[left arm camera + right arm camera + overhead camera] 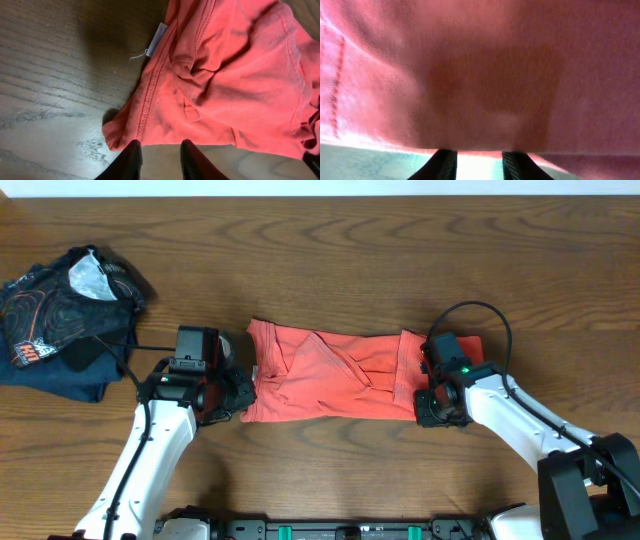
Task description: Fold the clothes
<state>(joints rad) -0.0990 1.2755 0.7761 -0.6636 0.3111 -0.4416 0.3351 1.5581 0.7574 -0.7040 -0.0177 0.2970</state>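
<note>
Found the black two-fingered left gripper (161,161) spread apart and empty, just beside the left hem of the coral-red short-sleeved cotton T-shirt (235,75). Saw brown wood-grain table (55,75) bare beyond that same hem. Noted a small white care tag (159,36) poking out past the shirt's left edge. Took the shirt for a wide rumpled band, bunched into loose ridges through its middle and lying flat between the two grippers. Met the black two-fingered right gripper (479,162) at the shirt's right end, likewise unclenched, with blurred fabric filling the view just ahead of its tips and nothing pinched between them.

Judged the left hem corner the first hazard: could have caught only the top layer there, so that a lift peeled the band open instead of carrying it over. Feared the loose ridges too, likely to be trapped inside any fold as lumps. Reckoned uneven timing another risk, since closing and pulling at one end alone would have dragged the whole shirt sideways and skewed the edges.
</note>
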